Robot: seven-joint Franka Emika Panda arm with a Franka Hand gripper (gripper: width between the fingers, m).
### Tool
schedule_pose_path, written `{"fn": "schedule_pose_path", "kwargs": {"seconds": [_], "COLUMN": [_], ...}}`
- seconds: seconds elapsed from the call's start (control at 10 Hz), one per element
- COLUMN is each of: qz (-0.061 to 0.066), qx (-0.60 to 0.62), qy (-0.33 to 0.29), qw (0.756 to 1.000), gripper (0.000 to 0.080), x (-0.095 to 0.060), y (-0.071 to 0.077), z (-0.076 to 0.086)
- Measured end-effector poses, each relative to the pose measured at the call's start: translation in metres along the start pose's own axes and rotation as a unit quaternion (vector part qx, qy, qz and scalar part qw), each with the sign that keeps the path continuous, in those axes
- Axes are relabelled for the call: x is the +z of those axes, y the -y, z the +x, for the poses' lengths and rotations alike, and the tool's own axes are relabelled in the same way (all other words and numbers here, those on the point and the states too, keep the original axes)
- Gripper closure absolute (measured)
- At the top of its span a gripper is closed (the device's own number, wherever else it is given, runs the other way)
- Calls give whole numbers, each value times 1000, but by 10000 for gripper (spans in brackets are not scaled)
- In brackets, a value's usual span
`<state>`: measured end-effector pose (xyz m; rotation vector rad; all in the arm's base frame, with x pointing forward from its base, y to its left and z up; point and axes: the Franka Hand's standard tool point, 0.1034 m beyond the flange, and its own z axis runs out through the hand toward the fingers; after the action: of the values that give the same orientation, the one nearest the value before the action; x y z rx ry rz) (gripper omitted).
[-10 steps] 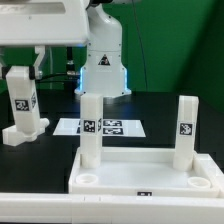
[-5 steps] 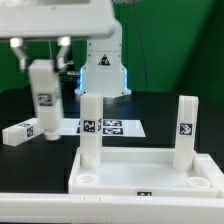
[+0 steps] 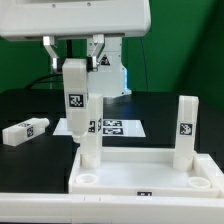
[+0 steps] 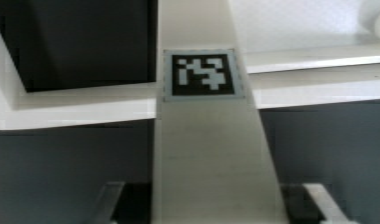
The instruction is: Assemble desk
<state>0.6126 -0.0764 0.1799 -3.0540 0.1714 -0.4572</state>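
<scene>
The desk's white tabletop [image 3: 150, 186] lies rim-up at the front of the exterior view. Two tagged white legs stand in its far corners, one [image 3: 91, 148] on the exterior view's left and one [image 3: 186, 128] on the right. My gripper [image 3: 74, 58] is shut on a third leg [image 3: 73, 100]. That leg hangs upright just off the tabletop's far left corner, partly in front of the left standing leg. In the wrist view the held leg [image 4: 205, 120] runs out from between my gripper [image 4: 208, 205] fingers [image 4: 112, 200] over the tabletop's rim [image 4: 329, 85]. A fourth leg [image 3: 25, 130] lies on the table.
The marker board [image 3: 118, 127] lies flat on the black table behind the tabletop. My arm's white base [image 3: 112, 72] stands at the back, before a green backdrop. The lying leg is at the exterior view's far left.
My gripper has carried the held leg from above the lying leg toward the exterior view's right, up to the tabletop's far left corner. The lying leg and standing legs have not moved.
</scene>
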Motion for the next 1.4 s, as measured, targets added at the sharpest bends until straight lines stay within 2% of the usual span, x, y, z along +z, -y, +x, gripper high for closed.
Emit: {"fn": "schedule_pose_path", "kwargs": {"seconds": [0.1,0.3,0.5,0.6,0.8,0.9,1.0,1.1,1.2,1.3,1.4], "qz": [1,18,27,30,30,27,21,20,24,22,19], "qx": [4,-11,9,18,14,14,15,16,19,8,10], "qy": [1,-9,-9,-9,-14,-31,-77,-123,-163,-181,-183], "qw": [1000,1000,1000,999,999,999,997,992,986,983,983], "gripper": [509,509,509,509,509,509,509,509,509,509,509], "x": [1,3,7,7,8,8,7,8,12,19,23], "y": [5,57,102,116,115,114,113,123,143,154,148], "z": [0,8,12,13,14,16,21,21,22,21,21]}}
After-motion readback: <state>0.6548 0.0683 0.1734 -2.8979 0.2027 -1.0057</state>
